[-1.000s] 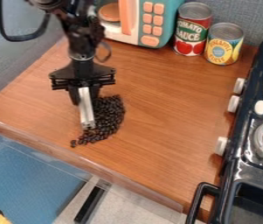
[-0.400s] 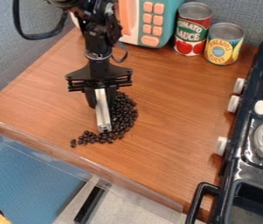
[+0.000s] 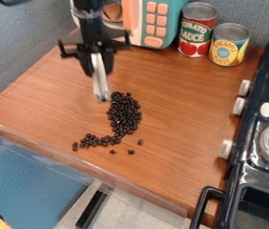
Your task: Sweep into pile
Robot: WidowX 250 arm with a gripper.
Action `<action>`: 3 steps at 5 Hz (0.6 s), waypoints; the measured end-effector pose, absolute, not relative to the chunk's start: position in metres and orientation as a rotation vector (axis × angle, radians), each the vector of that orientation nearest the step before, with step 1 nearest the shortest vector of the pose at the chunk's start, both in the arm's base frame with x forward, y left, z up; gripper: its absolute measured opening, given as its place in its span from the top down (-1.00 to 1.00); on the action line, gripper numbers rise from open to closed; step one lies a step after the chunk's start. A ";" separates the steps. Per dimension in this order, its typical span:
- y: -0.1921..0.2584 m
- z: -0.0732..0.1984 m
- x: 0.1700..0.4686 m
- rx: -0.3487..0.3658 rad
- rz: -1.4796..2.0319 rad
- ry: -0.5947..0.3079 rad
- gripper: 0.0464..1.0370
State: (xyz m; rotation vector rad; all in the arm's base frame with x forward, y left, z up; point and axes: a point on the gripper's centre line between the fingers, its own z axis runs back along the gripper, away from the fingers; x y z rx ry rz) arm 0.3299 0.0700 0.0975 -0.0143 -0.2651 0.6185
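The black gripper [image 3: 98,66] hangs over the upper left part of the wooden surface, closed around a narrow silver tool [image 3: 101,84] that points downward. The tool's lower end is just left of the top of the dark beans [image 3: 123,114]; whether it touches the surface I cannot tell. The beans form a dense upright band, with a thinner tail curving to the lower left. Several single beans lie apart below and to the right of the bend.
A teal toy microwave [image 3: 170,21], a red can [image 3: 196,29] and a yellow can [image 3: 229,44] stand along the back. The black toy stove [image 3: 244,174] borders the right side. The counter's front edge [image 3: 82,163] slants below the beans.
The gripper and tool first shifted right, then went up and back from the beans. Most beans were pushed rightward, and a few ended up separate at the lower right.
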 end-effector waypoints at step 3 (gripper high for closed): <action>0.115 0.096 0.322 0.085 0.489 -0.395 0.36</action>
